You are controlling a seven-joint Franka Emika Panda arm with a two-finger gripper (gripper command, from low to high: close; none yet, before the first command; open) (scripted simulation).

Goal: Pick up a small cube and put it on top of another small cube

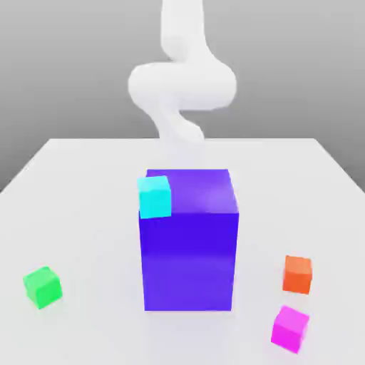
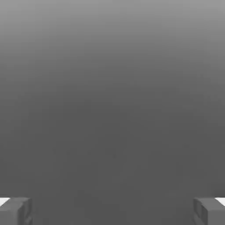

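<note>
Several small cubes show in the exterior view. A cyan cube (image 1: pixel 155 196) sits at the top front corner of a tall blue block (image 1: pixel 189 249), on the exterior view's left side. A green cube (image 1: pixel 42 287) lies on the table at the left. An orange cube (image 1: pixel 297 274) and a magenta cube (image 1: pixel 289 328) lie at the right, the magenta one nearer the front. In the hand view my gripper (image 2: pixel 112 212) is open, its two grey fingertips (image 2: pixel 15 212) standing far apart with nothing between them and only plain grey background beyond.
The white arm (image 1: pixel 182 85) rises behind the blue block, at the back of the white table (image 1: pixel 85 178). The tall block stands in the middle of the table between the green cube and the orange and magenta ones.
</note>
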